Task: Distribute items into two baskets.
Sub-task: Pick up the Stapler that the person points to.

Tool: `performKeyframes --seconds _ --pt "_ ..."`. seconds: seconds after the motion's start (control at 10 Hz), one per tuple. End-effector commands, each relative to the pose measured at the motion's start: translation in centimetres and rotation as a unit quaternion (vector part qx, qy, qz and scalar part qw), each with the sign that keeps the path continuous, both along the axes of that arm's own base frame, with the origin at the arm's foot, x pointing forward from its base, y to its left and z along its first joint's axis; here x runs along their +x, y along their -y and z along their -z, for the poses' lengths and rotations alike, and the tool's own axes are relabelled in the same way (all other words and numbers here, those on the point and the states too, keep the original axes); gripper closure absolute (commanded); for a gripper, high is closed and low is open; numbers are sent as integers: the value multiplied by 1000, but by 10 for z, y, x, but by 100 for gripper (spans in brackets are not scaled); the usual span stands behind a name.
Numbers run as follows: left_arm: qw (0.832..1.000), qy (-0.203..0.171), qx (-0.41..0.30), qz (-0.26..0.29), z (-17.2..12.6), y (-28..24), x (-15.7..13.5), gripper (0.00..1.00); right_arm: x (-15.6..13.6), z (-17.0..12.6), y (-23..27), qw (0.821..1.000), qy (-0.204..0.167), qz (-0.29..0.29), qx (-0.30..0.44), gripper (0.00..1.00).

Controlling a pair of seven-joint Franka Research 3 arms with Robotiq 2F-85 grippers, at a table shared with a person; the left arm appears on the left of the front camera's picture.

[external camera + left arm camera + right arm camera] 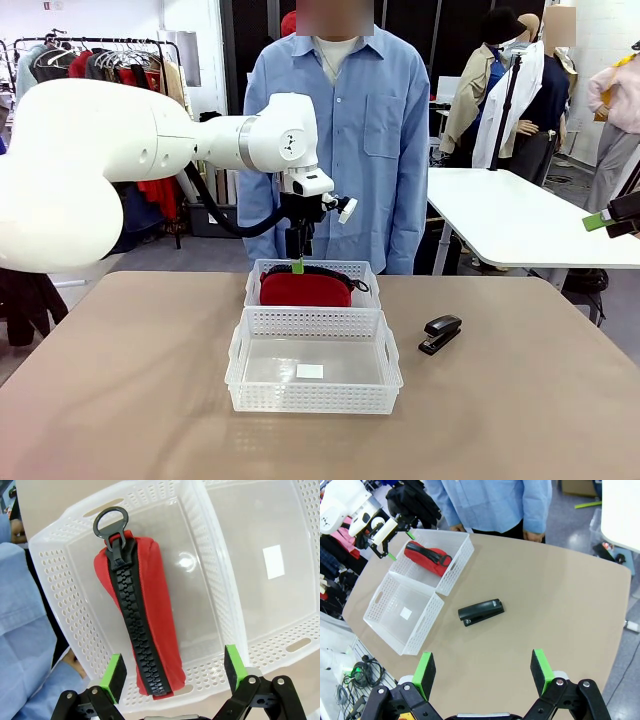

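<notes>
The red pouch [305,289] with its black zipper lies in the far white basket [254,290]. My left gripper [298,256] hangs open just above it, touching nothing. In the left wrist view the pouch [160,625] lies along the basket [60,595], with my open left gripper [174,672] over its near end. The bigger near basket [310,395] holds just a white label. To its right, the small black stapler [440,333] rests on the table. My right gripper [482,672] stands open high above the table, with the stapler [481,612] ahead of it.
A person in a blue shirt [340,130] stands at the table's far edge, right behind the far basket. A white table [520,220] stands at the back right. Bare tan tabletop [120,380] spreads left and right of the baskets.
</notes>
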State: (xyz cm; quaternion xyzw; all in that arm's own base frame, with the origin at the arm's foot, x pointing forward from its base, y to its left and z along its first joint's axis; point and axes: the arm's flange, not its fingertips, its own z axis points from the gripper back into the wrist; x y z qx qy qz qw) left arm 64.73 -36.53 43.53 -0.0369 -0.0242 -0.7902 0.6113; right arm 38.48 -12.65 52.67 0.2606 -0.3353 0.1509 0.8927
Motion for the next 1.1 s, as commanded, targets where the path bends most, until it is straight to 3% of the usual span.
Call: performKeyframes --seconds 0.0,0.2,0.5,0.7,1.0 --pt "1000 3 -2 -4 -4 0 2 0 1 -1 -1 1000 6 -2 6 0" --pt "1000 0 0 0 0 0 0 0 1 -1 -1 1000 6 -2 6 0" --pt "992 34 -35 -117 -60 -52 -18 0 1 -1 -1 1000 6 -2 6 0" --pt "984 32 -48 -169 -93 -94 -35 0 1 -1 -1 1000 6 -2 6 0" --pt "963 35 -80 -254 -126 -172 -85 0 1 -1 -1 1000 6 -2 6 0"
